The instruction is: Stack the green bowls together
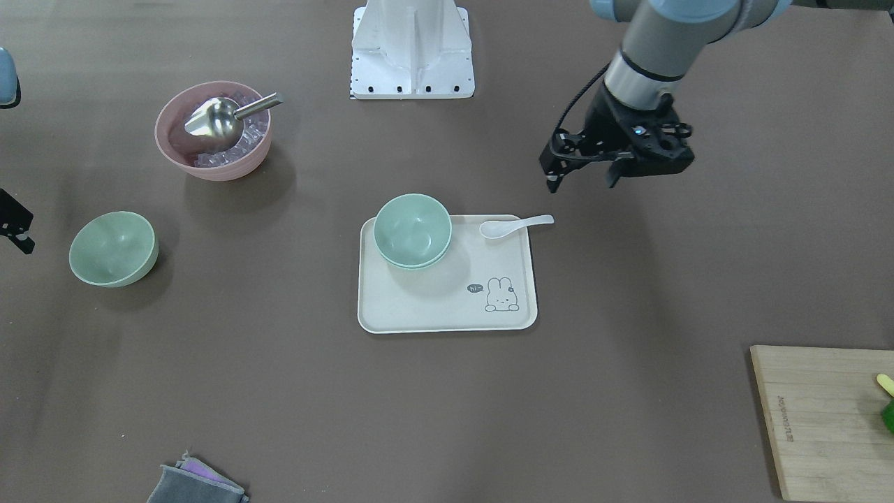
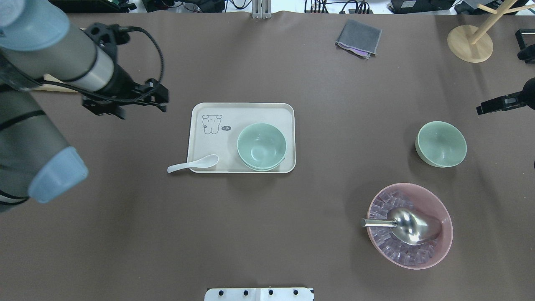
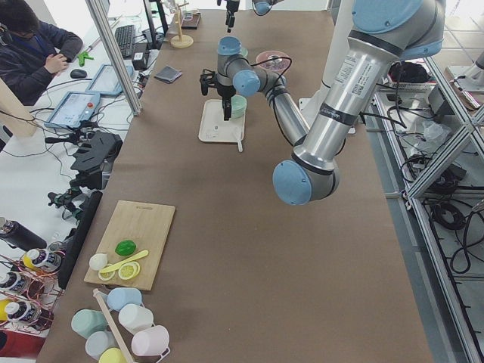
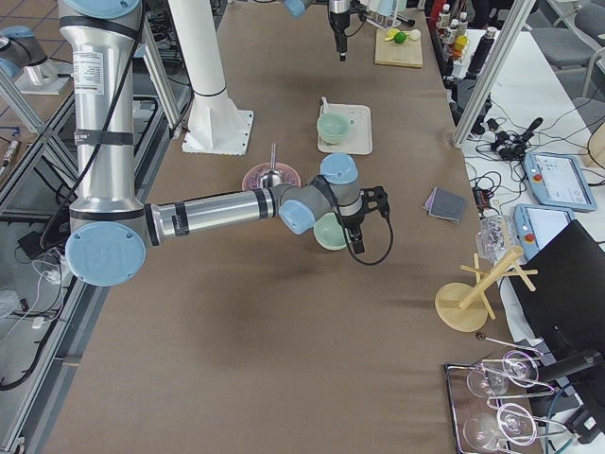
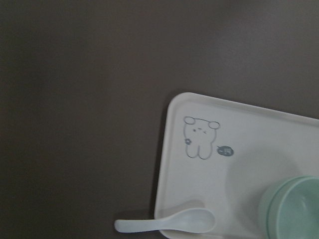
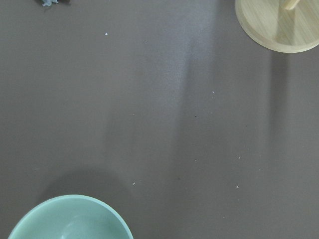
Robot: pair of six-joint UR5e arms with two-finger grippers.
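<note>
— Step in hand?

— Fetching the last bowl, by the look of it. Taking clock directions from the overhead view: already stacked at the 4 o'clock corner of the tray (image 2: pixel 242 113), a nested pair (image 2: pixel 261 146) of green bowls. Left to collect, a lone green bowl (image 2: pixel 441 144), upright on the bare surface, well apart at 3 o'clock of the tray.

— And the fingers?

— Left fingers (image 1: pixel 551 175) hovering above the surface at 10 o'clock of the tray, spread apart, holding nothing. Right fingers (image 2: pixel 489 108) near the lone green bowl, at about 2 o'clock of it and clear of its rim. Cut off at the frame edge, but spread apart.

— Next move?

— Probably one for the right side. Come down over the rim, pinch one wall, lift, carry toward 9 o'clock, then lower into the nested pair. Calls for a level carry and careful centring over the top bowl before letting go.

— Anything in the way?

— Little. Pink bowl (image 2: pixel 448 228) with metal scoop (image 2: pixel 411 225) at about 6 o'clock of the lone green bowl, off the likely route. White spoon (image 2: pixel 192 164) across the tray's 7 o'clock corner, away from the stack. Worth keeping the left fingers back during the carry.
</note>
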